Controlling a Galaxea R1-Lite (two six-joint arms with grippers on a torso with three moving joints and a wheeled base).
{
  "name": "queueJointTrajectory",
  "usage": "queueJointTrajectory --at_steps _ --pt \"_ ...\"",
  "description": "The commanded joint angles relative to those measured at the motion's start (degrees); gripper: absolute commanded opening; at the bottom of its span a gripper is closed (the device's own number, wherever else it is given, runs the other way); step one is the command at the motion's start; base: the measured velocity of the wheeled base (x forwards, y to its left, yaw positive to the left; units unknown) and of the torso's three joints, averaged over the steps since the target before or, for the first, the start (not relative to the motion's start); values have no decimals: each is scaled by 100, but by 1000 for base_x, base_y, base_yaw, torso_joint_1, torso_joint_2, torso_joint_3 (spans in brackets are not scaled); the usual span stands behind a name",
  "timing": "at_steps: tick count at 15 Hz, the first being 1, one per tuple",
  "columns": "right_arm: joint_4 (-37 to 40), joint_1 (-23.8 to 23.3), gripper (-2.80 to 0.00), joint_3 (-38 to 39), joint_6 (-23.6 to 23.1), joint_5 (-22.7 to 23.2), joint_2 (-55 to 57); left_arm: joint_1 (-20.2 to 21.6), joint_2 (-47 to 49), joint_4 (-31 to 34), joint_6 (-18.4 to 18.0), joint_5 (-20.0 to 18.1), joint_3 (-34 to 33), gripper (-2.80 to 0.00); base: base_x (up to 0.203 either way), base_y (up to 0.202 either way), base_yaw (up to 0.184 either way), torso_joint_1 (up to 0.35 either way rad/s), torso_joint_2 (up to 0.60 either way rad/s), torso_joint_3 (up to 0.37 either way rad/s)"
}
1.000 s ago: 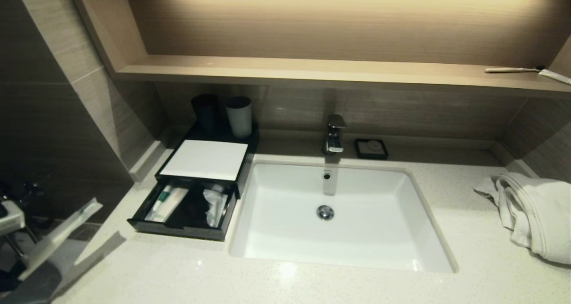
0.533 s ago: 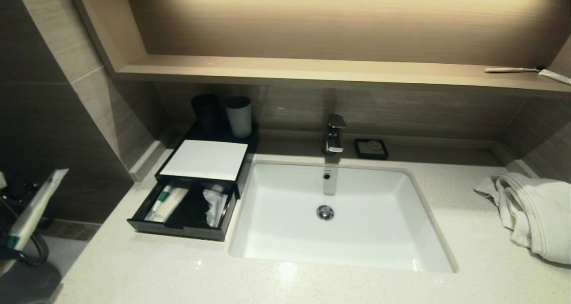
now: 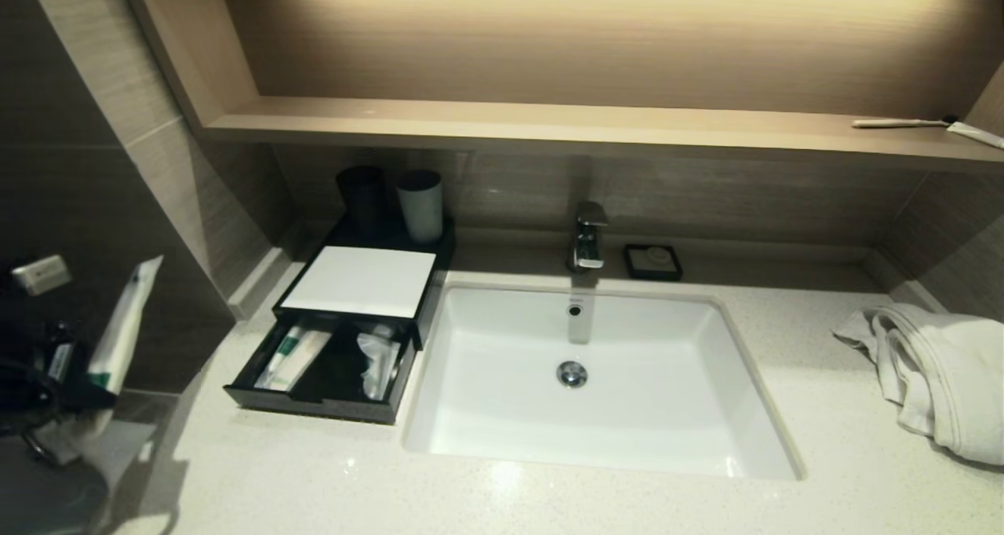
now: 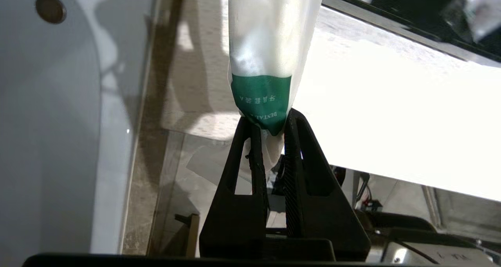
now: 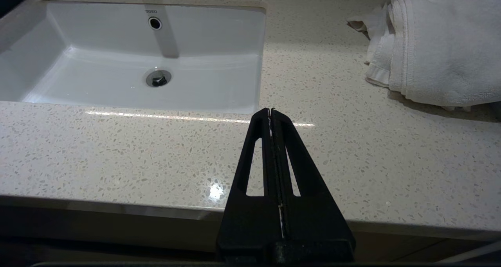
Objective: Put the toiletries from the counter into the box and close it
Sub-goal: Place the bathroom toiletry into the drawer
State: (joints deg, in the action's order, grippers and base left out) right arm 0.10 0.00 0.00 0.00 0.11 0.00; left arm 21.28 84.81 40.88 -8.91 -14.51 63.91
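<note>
Dental kit packet (image 3: 124,323), white with a green band, stood nearly upright at the head view's 9 o'clock edge, off the counter (image 3: 549,504), pinched low by the left gripper (image 3: 82,394). The black drawer box (image 3: 314,400) sat open at 10 o'clock of the sink (image 3: 706,441), packets inside, a white card (image 3: 361,280) on top.

Left wrist view: the left gripper (image 4: 269,128) clamped the packet's (image 4: 270,44) green end, printed "DENTAL" with Chinese characters.

Right wrist view: the right gripper (image 5: 271,112) hung fully closed and empty over the counter's (image 5: 117,157) front edge; "TOTO" marked the sink (image 5: 117,83); a white towel (image 5: 438,44) lay at 2 o'clock.
</note>
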Motion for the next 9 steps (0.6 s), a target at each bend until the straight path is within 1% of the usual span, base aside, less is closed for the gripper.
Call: queueJointTrajectory --at_steps 1,2,3,4,6,9 --pt "-1 0 -280 0 0 7 0 -553 -180 24 145 311 -27 -280 0 0 0 0 0 0" --pt "-1 0 -280 0 0 -2 0 -766 -192 7 305 483 -19 -280 0 0 0 0 0 0" --pt "-1 0 -280 0 0 5 0 -992 -200 17 439 569 1 -280 0 0 0 0 0 0" --pt "-1 0 -280 0 0 7 0 -1167 -207 35 498 703 10 -280 0 0 0 0 0 0" --pt "-1 0 -280 0 0 7 0 -1486 -156 78 540 970 22 -280 0 0 0 0 0 0" --pt "-1 0 -280 0 0 7 0 -1696 81 348 548 1258 256 -280 0 0 0 0 0 0"
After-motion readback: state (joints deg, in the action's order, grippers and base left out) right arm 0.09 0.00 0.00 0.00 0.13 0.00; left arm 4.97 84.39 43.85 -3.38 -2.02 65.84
